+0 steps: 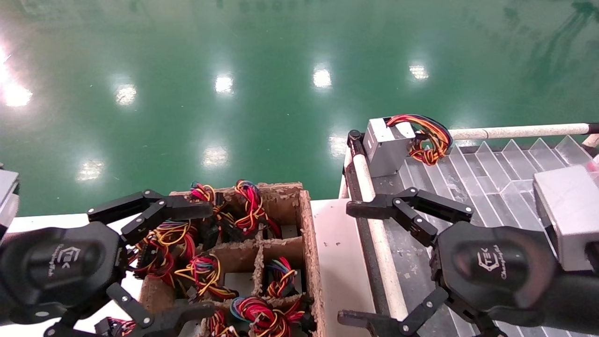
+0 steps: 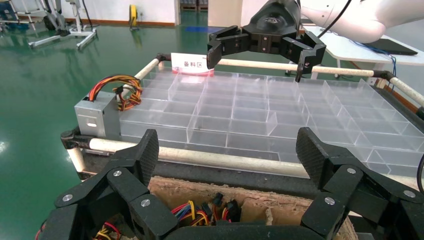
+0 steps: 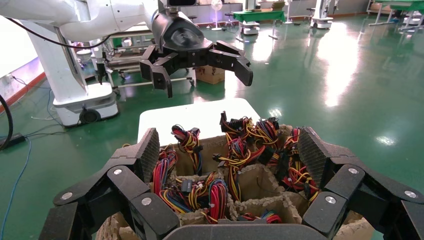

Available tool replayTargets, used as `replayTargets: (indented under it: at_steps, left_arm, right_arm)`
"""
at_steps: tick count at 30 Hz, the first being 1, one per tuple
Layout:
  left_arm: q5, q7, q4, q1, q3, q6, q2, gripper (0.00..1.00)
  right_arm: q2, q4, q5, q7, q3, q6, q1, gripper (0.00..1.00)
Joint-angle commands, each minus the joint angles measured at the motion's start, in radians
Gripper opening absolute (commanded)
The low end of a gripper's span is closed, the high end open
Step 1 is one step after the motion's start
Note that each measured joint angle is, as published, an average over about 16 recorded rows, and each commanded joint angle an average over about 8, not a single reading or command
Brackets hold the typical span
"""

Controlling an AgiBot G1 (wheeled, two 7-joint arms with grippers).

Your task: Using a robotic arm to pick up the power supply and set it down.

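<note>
While open, right hand (image 2: 255,67); sign (image 2: 192,64) "备料区"

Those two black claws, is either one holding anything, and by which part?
Nothing is held. The left gripper is open above the cardboard box; the right gripper is open too.

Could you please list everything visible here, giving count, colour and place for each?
Cardboard box: one, brown, divided, in front between the grippers.
Wire bundles: several, red, yellow, black and blue, in the box compartments.
Clear tray: one, transparent, many compartments, on the robot's right.
Power supply: one, grey, with a coiled wire loop, at the tray's far corner.
Label card: one, white and red, on the tray's rim.
Floor: green.
Left gripper: black, open, above the box.
Right gripper: black, open, above the tray's edge.
</note>
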Motion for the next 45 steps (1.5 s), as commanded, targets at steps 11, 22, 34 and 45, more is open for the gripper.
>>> replayTargets:
  at_steps: [11,22,34,45]
  left_arm:
    - [0.0,0.0,0.0,0.0,0.0,0.0,0.0,1.0]
    - [0.0,0.0,0.0,0.0,0.0,0.0,0.0,0.12]
    - [0.0,0.0,0.0,0.0,0.0,0.0,0.0,0.0]
    - [0.0,0.0,0.0,0.0,0.0,0.0,0.0,0.0]
  right_arm:
    - [0.0,0.0,0.0,0.0,0.0,0.0,0.0,1.0]
    - [0.0,0.0,0.0,0.0,0.0,0.0,0.0,1.0]
    - [-0.026,-0.014,-0.034,-0.004,-0.018,0.013,0.022,1.0]
    - [-0.148,-0.126,-0.166,-0.043,-0.084,0.06,0.117,1.0]
